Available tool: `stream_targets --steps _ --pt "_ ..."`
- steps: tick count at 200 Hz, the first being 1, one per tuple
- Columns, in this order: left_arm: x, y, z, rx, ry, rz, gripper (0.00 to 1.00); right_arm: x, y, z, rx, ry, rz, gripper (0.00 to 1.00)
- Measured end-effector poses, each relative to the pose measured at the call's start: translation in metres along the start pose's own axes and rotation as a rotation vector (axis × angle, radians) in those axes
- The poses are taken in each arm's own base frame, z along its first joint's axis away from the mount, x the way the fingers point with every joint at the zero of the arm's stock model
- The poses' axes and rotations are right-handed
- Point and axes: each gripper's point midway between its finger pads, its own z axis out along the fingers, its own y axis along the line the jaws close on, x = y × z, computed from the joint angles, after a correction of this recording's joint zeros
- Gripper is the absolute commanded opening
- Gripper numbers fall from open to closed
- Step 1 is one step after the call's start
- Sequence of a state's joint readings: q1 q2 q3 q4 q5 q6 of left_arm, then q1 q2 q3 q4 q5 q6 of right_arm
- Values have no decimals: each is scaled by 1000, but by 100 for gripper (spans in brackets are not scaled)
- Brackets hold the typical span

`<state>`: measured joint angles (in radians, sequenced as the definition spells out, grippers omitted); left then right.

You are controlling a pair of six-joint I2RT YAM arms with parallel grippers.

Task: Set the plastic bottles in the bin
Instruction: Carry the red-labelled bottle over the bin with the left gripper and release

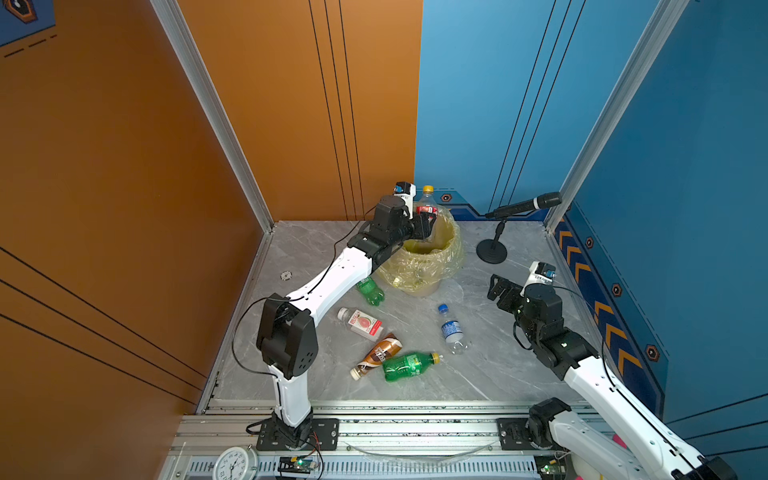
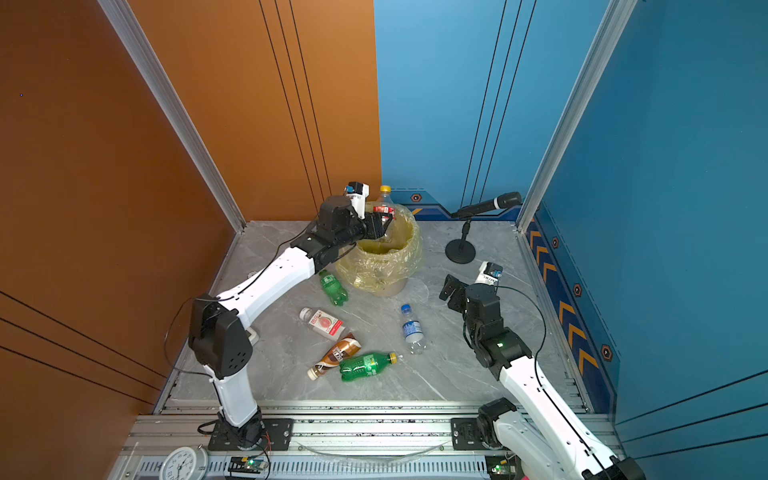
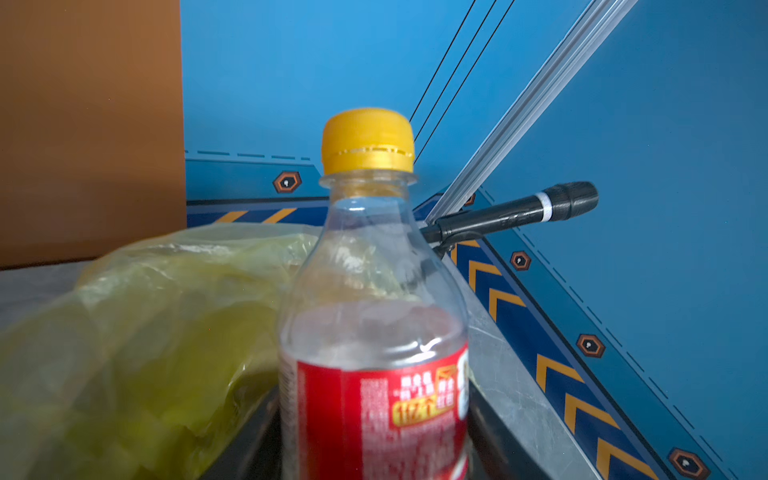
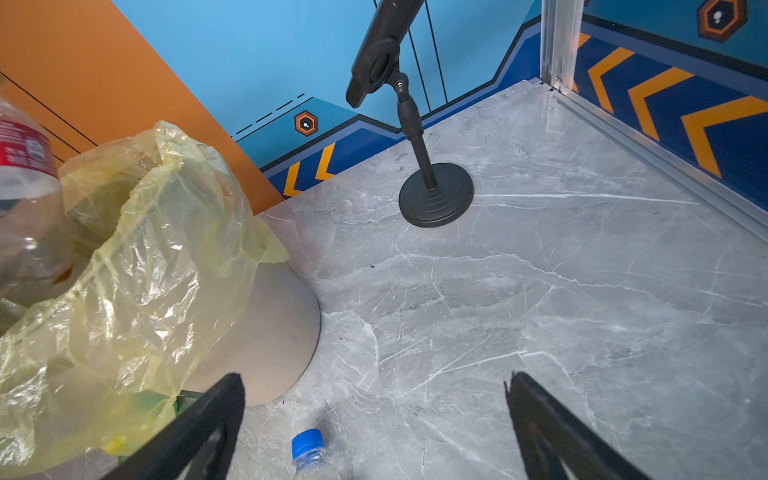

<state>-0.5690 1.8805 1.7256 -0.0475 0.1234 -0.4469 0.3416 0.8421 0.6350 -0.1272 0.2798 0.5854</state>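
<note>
We see red-label bottle (image 1: 427,204) upright over bin (image 1: 453,249) mouth, pinched by left gripper (image 1: 429,223). Other bottles (image 1: 409,365) lie on table (image 1: 498,370). Right gripper (image 4: 374,380) spread wide, empty, near bin.

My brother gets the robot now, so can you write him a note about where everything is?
Left gripper: shut on the clear red-labelled yellow-capped plastic bottle, cap up over the round beige yellow-bagged bin.
Right gripper: open, empty.
Done: no bottle visibly in the bin.
Left: drop this one, then five lying on the grey table: green bottle by the bin, squarish white-capped bottle, brown-and-white sleeved bottle, green yellow-capped bottle, clear blue-capped bottle.
</note>
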Motion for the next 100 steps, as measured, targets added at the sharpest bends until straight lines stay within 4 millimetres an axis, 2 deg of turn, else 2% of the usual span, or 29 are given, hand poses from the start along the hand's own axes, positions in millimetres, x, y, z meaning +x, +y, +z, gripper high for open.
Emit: stream_targets --steps 28,76,82,100 --pt "16 3 7 -6 49 -2 57 3 -7 1 12 11 6 100" --pt "14 0 6 0 47 4 60 4 -9 2 9 21 21 100" --pt "14 0 6 0 47 3 63 4 -9 2 9 21 22 100" --pt "15 0 6 0 49 13 82 4 -9 2 7 23 26 100"
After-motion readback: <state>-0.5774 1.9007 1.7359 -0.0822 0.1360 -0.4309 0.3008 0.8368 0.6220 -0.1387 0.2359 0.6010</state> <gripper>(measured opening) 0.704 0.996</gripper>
